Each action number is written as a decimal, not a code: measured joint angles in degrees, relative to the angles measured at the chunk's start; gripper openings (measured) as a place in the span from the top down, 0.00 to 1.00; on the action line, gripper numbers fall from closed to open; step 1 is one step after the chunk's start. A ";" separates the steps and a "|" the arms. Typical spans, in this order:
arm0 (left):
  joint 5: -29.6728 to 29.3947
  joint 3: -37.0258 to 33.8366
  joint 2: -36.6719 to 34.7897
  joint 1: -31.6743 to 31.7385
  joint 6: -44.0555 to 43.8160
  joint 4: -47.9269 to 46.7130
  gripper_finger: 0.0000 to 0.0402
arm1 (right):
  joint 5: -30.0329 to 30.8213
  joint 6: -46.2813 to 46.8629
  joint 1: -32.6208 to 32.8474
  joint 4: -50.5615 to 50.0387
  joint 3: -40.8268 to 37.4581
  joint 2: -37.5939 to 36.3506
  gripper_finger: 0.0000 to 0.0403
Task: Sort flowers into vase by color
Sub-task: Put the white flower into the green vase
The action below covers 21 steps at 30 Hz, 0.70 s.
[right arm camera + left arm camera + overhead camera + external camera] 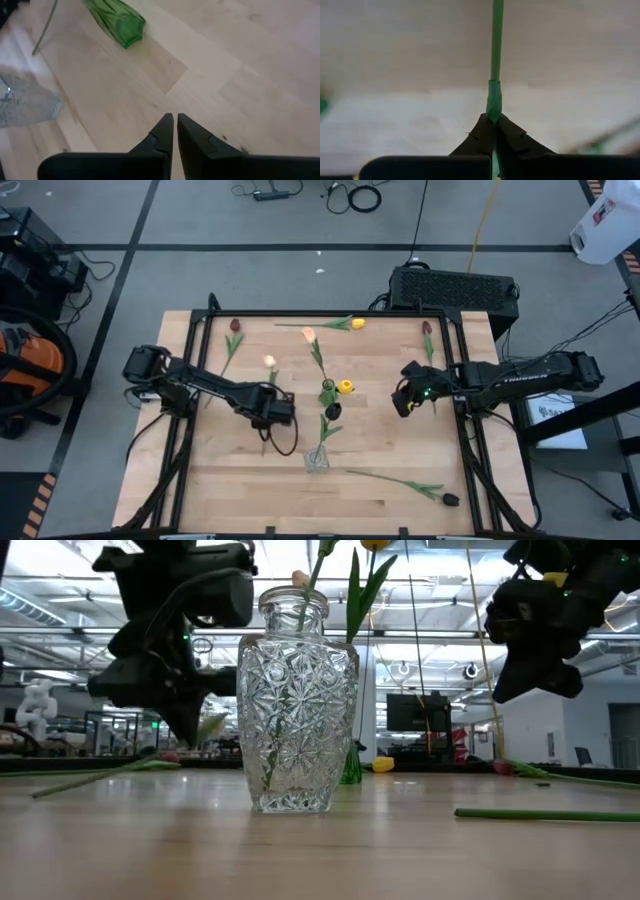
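The table (240, 480) is a light wooden board with a black frame, and it stands on a grey floor with dark tape lines. In the high view a black box (455, 288) sits above the upper right edge of the table, cables lie at the top of the frame, and an orange and black machine (30, 365) shows at the far left. In the low view the room behind is a large hall with ceiling lights, racks and a dark screen (410, 712).

A clear cut-glass vase (297, 705) stands in the lower centre of the table and holds one dark flower. A small green vase (328, 392) stands just above it with a yellow flower (345, 387) and a peach flower.

The left gripper (281, 408) is at the centre left of the high view, just left of the clear vase. Its fingers are clamped together on the thin green stem of a pale peach flower (269, 361), whose head points up in the frame from the gripper; in the left wrist view the stem (495, 75) runs straight out from between the fingertips.

The right gripper (401, 398) hangs at the centre right, to the right of the green vase, with its fingers almost together and nothing between them. One maroon flower (427, 328) lies just above it near the right frame bar.

More flowers lie on the board: a maroon one (235, 326) at upper left, a yellow one (357, 324) at upper centre, and a dark one (450, 499) at lower right.
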 joint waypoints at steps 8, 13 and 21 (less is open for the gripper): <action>5.48 -0.24 0.69 -1.87 -10.59 5.15 0.84 | 0.69 4.06 0.01 2.34 0.00 0.01 0.96; 5.72 -0.24 0.69 -3.18 -17.26 5.88 0.80 | 2.95 6.08 0.11 3.07 0.00 0.02 0.96; 5.72 -0.23 0.69 -4.28 -17.64 6.20 0.72 | 3.26 7.89 0.11 4.95 0.00 0.02 0.96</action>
